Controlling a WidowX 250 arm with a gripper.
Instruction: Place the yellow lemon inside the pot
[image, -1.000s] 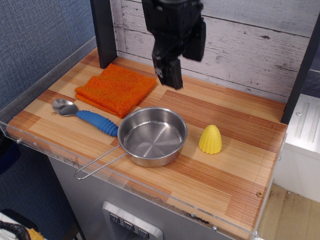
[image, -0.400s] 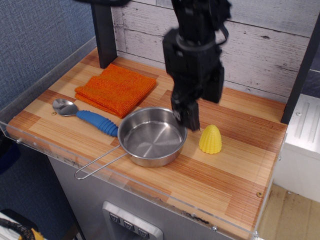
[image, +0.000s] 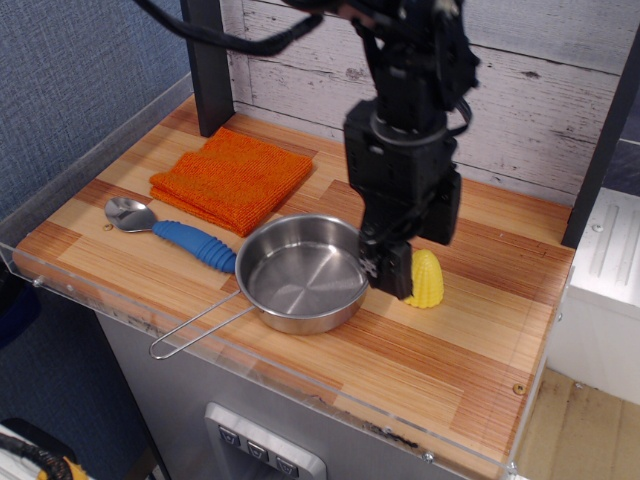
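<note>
The yellow lemon (image: 430, 281) stands upright on the wooden table, just right of the pot (image: 300, 273), a shallow steel pan with a wire handle (image: 195, 327) pointing to the front left. The pot is empty. My gripper (image: 400, 278) is low over the table at the lemon's left side, between lemon and pot rim. Its near finger (image: 391, 268) covers the lemon's left edge. The jaws look open, with the lemon not lifted.
A metal spoon with a blue ribbed handle (image: 190, 243) lies left of the pot. A folded orange cloth (image: 232, 178) lies at the back left. A clear rim (image: 90, 295) runs along the table's front edge. A white plank wall (image: 530, 90) stands behind.
My gripper has moved from high at the back, down and to the right, to the lemon's left side. Lemon, pot, spoon and cloth have not moved.
</note>
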